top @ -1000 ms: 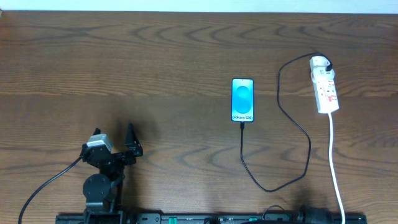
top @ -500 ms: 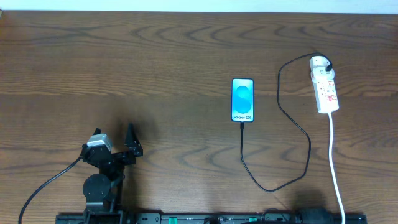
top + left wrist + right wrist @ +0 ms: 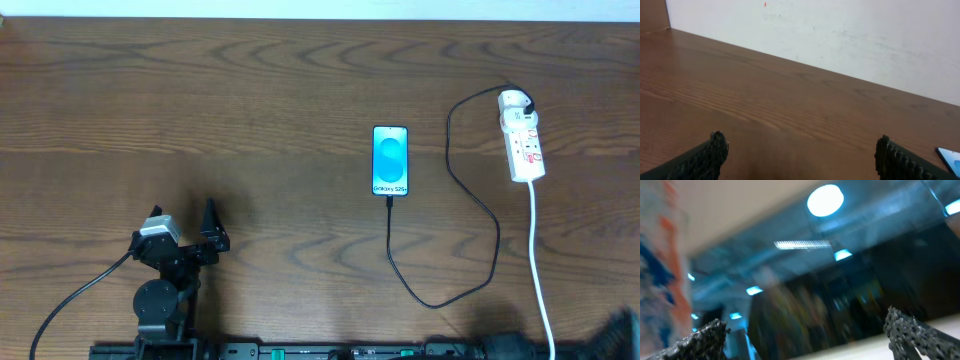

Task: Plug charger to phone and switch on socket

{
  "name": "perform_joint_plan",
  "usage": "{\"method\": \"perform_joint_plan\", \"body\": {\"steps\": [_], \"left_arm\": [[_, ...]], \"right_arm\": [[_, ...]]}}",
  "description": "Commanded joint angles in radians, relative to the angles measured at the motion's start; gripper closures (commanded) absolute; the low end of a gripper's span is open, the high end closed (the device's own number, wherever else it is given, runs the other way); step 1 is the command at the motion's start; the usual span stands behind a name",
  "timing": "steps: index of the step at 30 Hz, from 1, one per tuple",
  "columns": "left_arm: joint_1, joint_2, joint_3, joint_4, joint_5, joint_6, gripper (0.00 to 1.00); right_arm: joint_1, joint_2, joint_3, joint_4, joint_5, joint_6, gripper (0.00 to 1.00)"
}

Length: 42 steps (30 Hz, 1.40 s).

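Note:
The phone lies flat mid-table with its cyan screen up; one corner of the phone shows in the left wrist view. The charger's black cable runs from a white adapter on the socket, loops down, and its plug tip meets the phone's bottom edge. My left gripper rests far left of the phone, open and empty, fingertips wide apart above bare wood. My right gripper is open, empty and points up at ceiling lights; only a dark blur of it shows overhead.
The socket's thick white cord runs down to the table's front edge. A black rail lies along that edge. A pale wall stands behind the wooden table.
A dark blurred part of the right arm has come into sight at the overhead view's lower right corner. The phone, cable, socket and left arm have not moved.

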Motion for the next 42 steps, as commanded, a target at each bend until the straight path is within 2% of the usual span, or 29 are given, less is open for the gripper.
{"method": "perform_joint_plan", "body": {"steps": [1, 8, 12, 31, 36, 42], "left_arm": [[0.006, -0.005, -0.028, -0.025, -0.008, 0.01, 0.04], [0.006, -0.005, -0.028, -0.025, -0.008, 0.01, 0.04], [0.006, -0.005, -0.028, -0.025, -0.008, 0.01, 0.04], [0.006, -0.005, -0.028, -0.025, -0.009, 0.01, 0.04], [0.006, -0.005, -0.028, -0.025, -0.008, 0.01, 0.04], [0.006, -0.005, -0.028, -0.025, -0.008, 0.01, 0.04]], "right_arm": [[0.006, -0.001, -0.138, -0.004, 0.047, -0.007, 0.01], [0.006, 0.0, -0.475, 0.003, 0.05, -0.007, 0.01], [0.006, 0.0, -0.578, 0.002, 0.052, -0.007, 0.01], [0.004, -0.001, -0.616, -0.043, 0.078, -0.004, 0.01], [-0.08, -0.001, -0.658, -0.04, 0.069, -0.004, 0.01], [-0.174, -0.002, -0.75, 0.04, -0.004, -0.004, 0.01]]}}
